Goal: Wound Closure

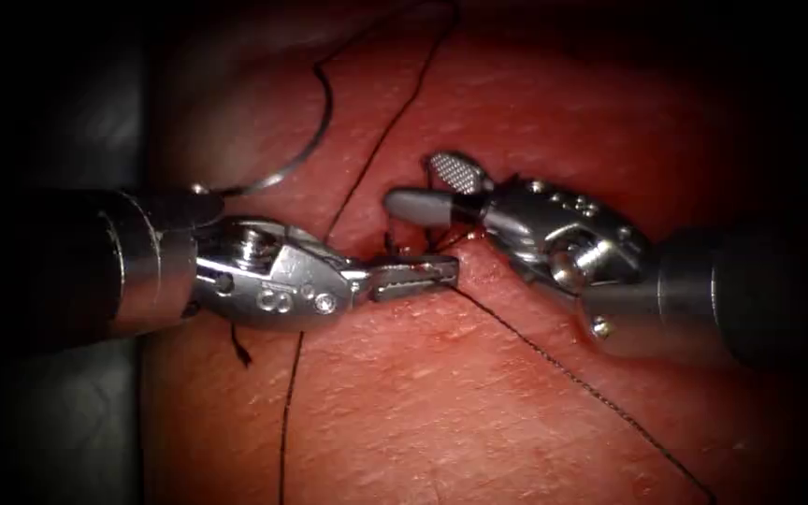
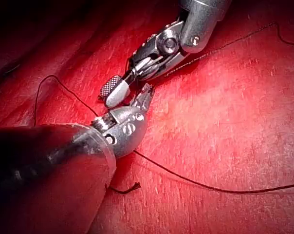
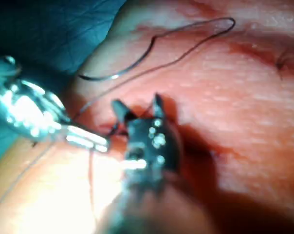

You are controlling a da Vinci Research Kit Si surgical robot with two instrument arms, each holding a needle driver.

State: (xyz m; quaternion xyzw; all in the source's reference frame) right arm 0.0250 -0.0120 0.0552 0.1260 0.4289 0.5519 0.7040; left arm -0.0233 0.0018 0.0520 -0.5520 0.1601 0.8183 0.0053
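Note:
My left tool (image 1: 418, 276) reaches in from the left, its jaws shut on the thread (image 1: 554, 360) that trails off toward the lower right. Its tips (image 2: 146, 92) rest on the tissue (image 1: 479, 402) beside a small stitch (image 1: 390, 243). Just above and to the right, my right tool (image 1: 423, 187) has its jaws spread open and grips nothing, though a dark strand crosses their base. The same spread jaws (image 3: 137, 105) face the left tool (image 3: 88, 141). The curved needle (image 1: 315, 140) lies free on the tissue at the upper left, not in it, with neither tool on it (image 3: 137, 66).
A long strand (image 1: 376, 150) runs from the top edge down to the stitch and passes under the left tool to the bottom edge. A short cut end of thread (image 1: 240, 351) lies below the left tool's wrist. Dark cloth borders the tissue on the left.

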